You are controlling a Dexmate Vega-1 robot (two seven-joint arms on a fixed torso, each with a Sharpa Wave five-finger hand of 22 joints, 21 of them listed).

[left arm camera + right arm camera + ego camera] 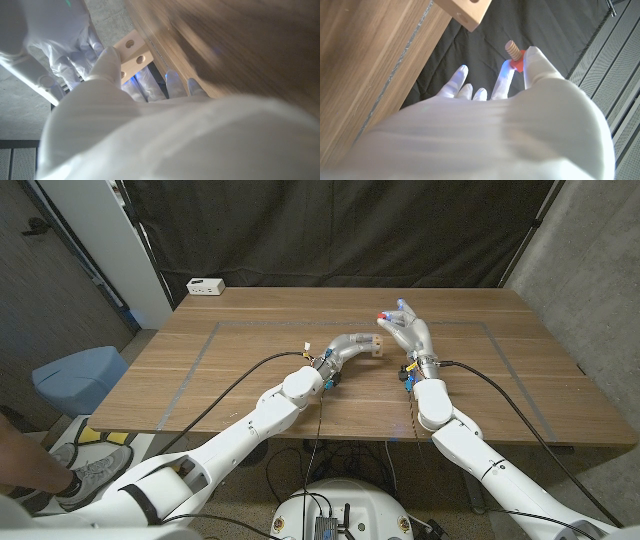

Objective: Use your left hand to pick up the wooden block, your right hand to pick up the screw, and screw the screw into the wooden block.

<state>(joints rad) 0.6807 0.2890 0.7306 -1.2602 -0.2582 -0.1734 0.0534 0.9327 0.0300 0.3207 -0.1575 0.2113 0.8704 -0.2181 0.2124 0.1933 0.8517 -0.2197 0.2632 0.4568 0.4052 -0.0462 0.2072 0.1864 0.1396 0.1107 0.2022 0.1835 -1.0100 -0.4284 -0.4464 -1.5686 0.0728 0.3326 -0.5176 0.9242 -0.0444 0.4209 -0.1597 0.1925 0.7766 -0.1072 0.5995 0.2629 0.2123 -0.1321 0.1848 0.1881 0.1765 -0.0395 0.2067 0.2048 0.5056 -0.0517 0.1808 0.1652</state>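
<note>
Both hands hover raised above the table [250, 380]: left hand [352, 348] grips the wooden block [379, 345], right hand [402, 323] pinches the screw [512, 50] beside it.

You see a white power strip [205, 286] at the table's [250, 380] far left corner. A blue bin [75, 375] stands on the floor beside it, near a person's shoe [90, 475].

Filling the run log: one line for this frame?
left robot hand: holds wooden block | right robot hand: pinches screw | screw: not in block, apart | both above wooden table
</note>
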